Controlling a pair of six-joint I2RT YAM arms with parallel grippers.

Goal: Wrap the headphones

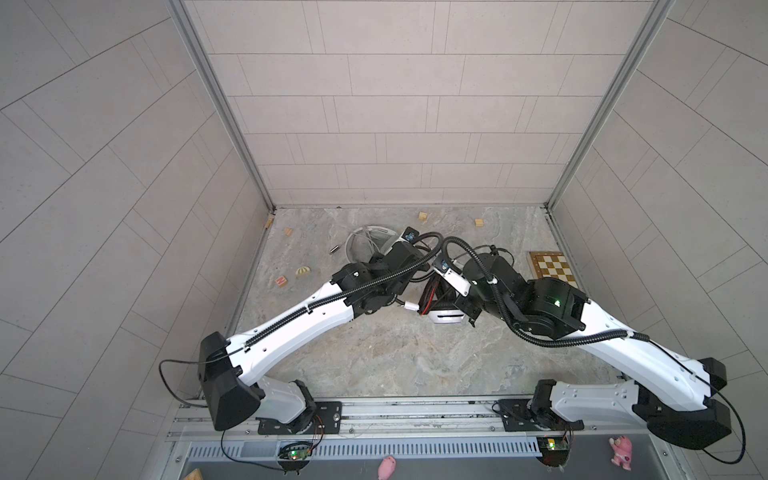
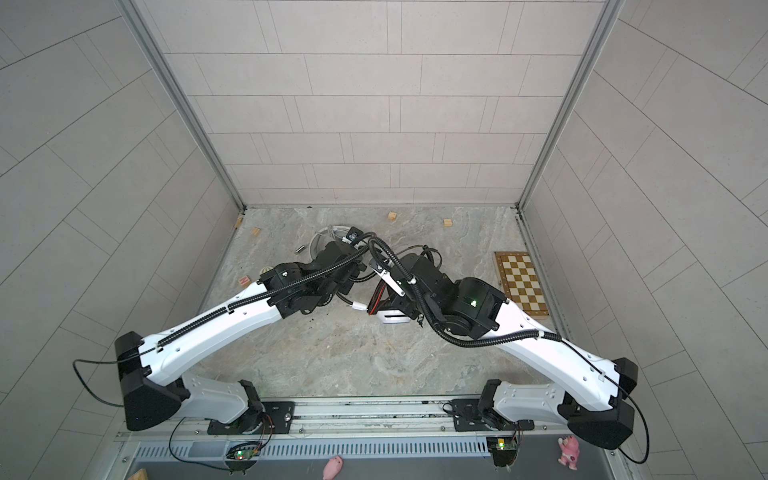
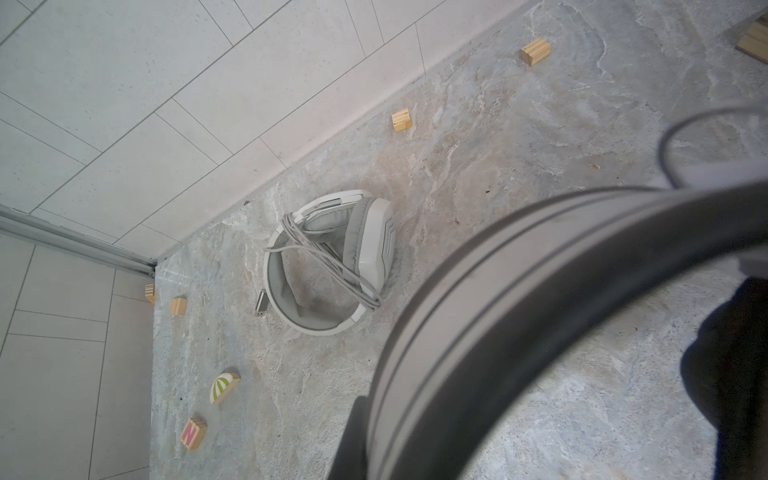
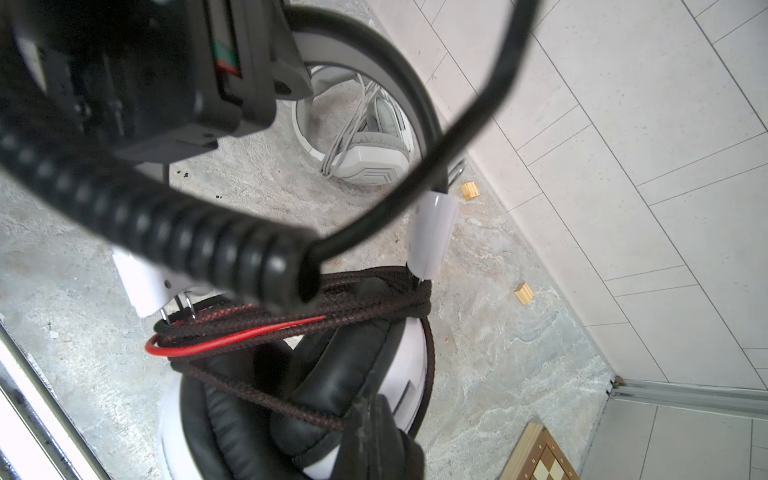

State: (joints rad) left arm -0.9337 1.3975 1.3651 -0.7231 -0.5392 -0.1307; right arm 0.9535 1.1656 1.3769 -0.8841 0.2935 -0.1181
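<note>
Tech: Where's the set you're working on?

Me: The black-and-white headset (image 1: 446,318) is in the middle of the counter (image 1: 415,365). My right claw (image 4: 372,424) is closed tight. By the look of it, it's pinched on the braided cable (image 4: 374,299) where that crosses the ear cushion (image 4: 324,386). My left claw is closed too, but hidden. The headband (image 3: 519,311) arcs blurred across the left wrist view, so I can't tell what that claw has.

Tech: Which way does it lie?

Me: Cups together at the right end, band reaching toward the left. So the long axis runs roughly left to right, and the turns cross it just left of the cups.

Tech: How do you finish it well?

Me: I'd lay the tail snug beside those turns, pull across rather than along, and tuck in the red loop (image 4: 153,347) that sticks out. The white headset (image 3: 374,237) lies wrapped near the back wall.
</note>
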